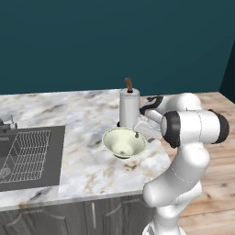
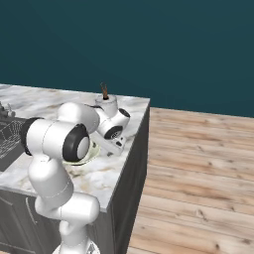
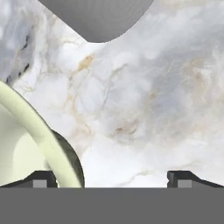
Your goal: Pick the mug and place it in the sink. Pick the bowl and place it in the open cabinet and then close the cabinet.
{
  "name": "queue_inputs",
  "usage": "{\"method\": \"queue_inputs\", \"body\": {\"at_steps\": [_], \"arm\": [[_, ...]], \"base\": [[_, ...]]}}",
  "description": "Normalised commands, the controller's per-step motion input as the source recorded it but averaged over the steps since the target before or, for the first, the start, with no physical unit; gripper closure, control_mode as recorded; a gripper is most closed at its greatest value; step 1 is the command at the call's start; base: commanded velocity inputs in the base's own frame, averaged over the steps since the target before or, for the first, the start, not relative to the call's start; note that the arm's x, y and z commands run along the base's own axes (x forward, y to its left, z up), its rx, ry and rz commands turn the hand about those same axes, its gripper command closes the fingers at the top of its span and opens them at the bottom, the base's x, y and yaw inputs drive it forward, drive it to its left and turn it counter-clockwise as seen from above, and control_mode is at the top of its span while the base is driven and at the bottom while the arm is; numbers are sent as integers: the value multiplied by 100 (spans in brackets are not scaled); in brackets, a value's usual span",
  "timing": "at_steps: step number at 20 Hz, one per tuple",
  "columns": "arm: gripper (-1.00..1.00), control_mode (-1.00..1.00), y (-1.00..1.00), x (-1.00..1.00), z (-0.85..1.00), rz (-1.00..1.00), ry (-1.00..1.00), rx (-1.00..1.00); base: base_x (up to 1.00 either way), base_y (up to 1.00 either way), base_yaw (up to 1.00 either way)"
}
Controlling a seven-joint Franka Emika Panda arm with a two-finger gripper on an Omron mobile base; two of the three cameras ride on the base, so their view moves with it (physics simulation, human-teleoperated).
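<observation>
Gripper at the bowl's rim
The gripper (image 3: 111, 180) stood spread wide, empty, with the bowl (image 1: 124, 142) at the frame's left edge.

- One cream-white bowl (image 1: 124, 142), just beside the gripper (image 3: 111, 180).
- One grey-white canister (image 1: 129, 108) with a brown handle, just beyond it.
- One sink (image 1: 27, 158), well left.
</observation>
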Motion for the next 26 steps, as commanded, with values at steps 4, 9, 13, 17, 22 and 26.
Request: {"method": "queue_inputs", "body": {"at_steps": [4, 9, 13, 17, 22, 26], "arm": [[-100, -100, 11, 0, -17, 0, 0, 3], [-100, -100, 62, 0, -12, 0, -4, 0], [100, -100, 89, 0, -11, 0, -6, 0], [100, -100, 24, -7, -1, 0, -8, 1], [100, -100, -1, -26, 0, -1, -10, 4], [100, -100, -32, -37, 1, -7, -12, 7]], "base": [[0, 0, 0], [0, 0, 0], [0, 0, 0], [0, 0, 0], [0, 0, 0], [0, 0, 0]]}}
